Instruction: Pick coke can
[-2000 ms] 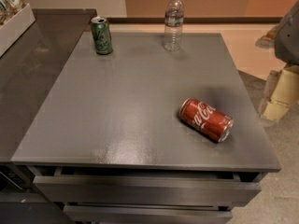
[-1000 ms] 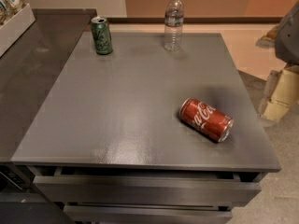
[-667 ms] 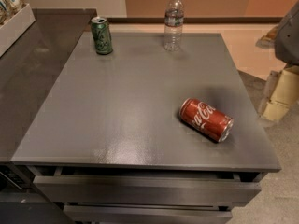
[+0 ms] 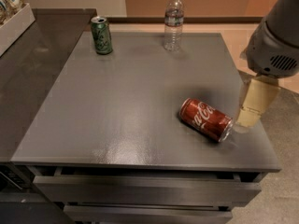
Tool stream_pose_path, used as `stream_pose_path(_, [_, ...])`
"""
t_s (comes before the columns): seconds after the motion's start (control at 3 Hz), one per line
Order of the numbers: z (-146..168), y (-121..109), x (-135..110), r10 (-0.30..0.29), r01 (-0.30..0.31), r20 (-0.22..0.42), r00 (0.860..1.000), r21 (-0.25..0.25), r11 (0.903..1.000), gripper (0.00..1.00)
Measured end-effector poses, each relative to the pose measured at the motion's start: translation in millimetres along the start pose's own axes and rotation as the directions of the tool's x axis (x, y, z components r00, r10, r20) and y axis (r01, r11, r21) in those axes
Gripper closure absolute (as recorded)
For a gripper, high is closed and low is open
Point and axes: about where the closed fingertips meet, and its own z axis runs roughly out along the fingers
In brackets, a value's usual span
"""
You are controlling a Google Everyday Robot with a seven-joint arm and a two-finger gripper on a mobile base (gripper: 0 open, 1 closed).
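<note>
The coke can (image 4: 206, 119) is red with white script and lies on its side on the grey table (image 4: 131, 101), near the front right corner, its silver end pointing to the front right. My gripper (image 4: 246, 120) hangs from the grey arm (image 4: 273, 41) at the right edge of the table. It is just right of the can's silver end and apart from it, holding nothing.
A green can (image 4: 101, 35) stands upright at the back left of the table. A clear water bottle (image 4: 173, 21) stands at the back centre. A darker counter (image 4: 28, 73) adjoins on the left with a white tray (image 4: 14, 24). Drawers (image 4: 140, 190) are below the front edge.
My gripper has moved left and slightly down, from beyond the table's right edge to close beside the coke can. The cans and the bottle have not moved.
</note>
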Motion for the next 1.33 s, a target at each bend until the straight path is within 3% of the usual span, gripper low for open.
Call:
stream_pose_path(0.33, [22,-1,-9,0.113,-0.115,-0.061,0.992,-0.04,0.9925,0.0])
stream_pose_path(0.67, [43,-6,-17,0.237,-0.244,-0.074,0.969,-0.096,0.9651,0.0])
stream_pose_path(1.0, [62,-7,-23,0.321,-0.328,-0.077,0.944,-0.115,0.9376,0.0])
stream_pose_path(1.33, [78,-2,-27,0.363,-0.37,-0.077,0.929,-0.127,0.9204,0.0])
